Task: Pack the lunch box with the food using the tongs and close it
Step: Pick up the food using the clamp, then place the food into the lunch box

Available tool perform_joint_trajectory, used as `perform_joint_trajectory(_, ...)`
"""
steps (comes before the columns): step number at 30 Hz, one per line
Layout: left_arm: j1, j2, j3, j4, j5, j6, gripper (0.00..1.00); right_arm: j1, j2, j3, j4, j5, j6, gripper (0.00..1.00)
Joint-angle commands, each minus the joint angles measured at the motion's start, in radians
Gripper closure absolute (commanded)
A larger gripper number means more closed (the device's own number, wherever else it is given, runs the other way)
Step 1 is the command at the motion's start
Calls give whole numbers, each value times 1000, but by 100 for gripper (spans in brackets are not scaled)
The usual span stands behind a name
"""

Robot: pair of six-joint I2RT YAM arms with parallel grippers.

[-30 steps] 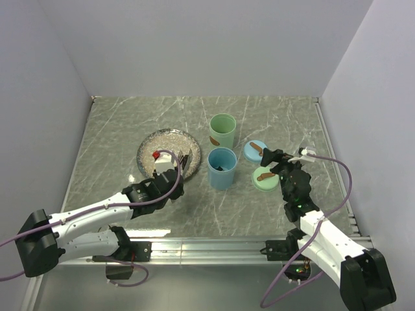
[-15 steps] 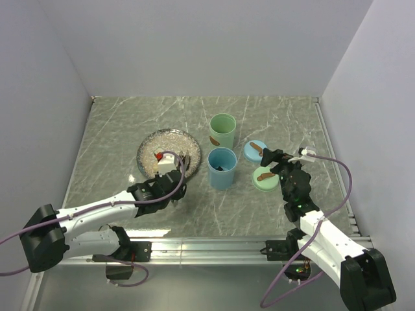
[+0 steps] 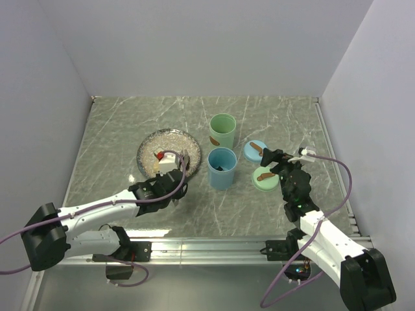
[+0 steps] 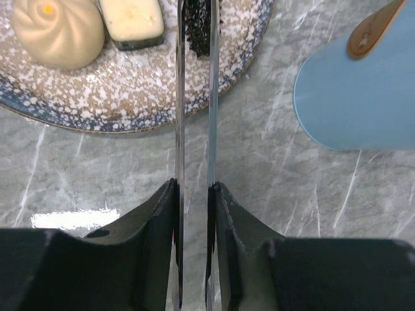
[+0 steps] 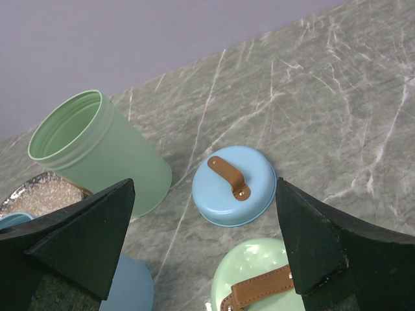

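- Left hand [image 4: 194,194] is clamping the tongs [image 4: 179,116], with one finger pressing each arm from the outside.
- The tongs' arms are running close together and nearly parallel, pointing away from the hand.
- The tongs' tips are reaching over the near rim of the plate [image 4: 130,97], with a dark piece [image 4: 198,26] lying under the arms.
- That dark piece is sitting on the plate, near the edge facing the blue cup [image 3: 221,175].
- A cube [image 4: 133,18] is lying just left of the dark piece, and a bun [image 4: 58,29] is lying just left of the cube. Both are on the plate.
- A red-topped piece [image 3: 156,155] is also sitting on the plate, by the left wrist in the top view.
- Right hand [image 5: 204,240] is hovering with fingers wide apart and nothing between them.
- It is hanging above the blue lid [image 5: 233,184] and the green lid [image 5: 259,278].
- Both lids are lying handle-up on the counter [image 3: 117,123], just beside each other and right of the cups.
- The green cup [image 3: 222,131] and blue cup are standing upright and uncovered, right of the plate, with the green one behind the blue one.
- Something dark is showing inside the blue cup, but I can't tell what it is.
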Motion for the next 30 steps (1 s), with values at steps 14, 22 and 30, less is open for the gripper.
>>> perform_joint_trajectory(14,9,-75,156,37,-138,107,79,8,6,17,31,2,3,4)
perform_joint_trajectory(22,34,-94,242,120,-132,205,79,6,16,20,34,1,0,4)
perform_joint_trajectory(30,35,-20,386,192,-96,345,79,6,23,21,43,1,0,4)
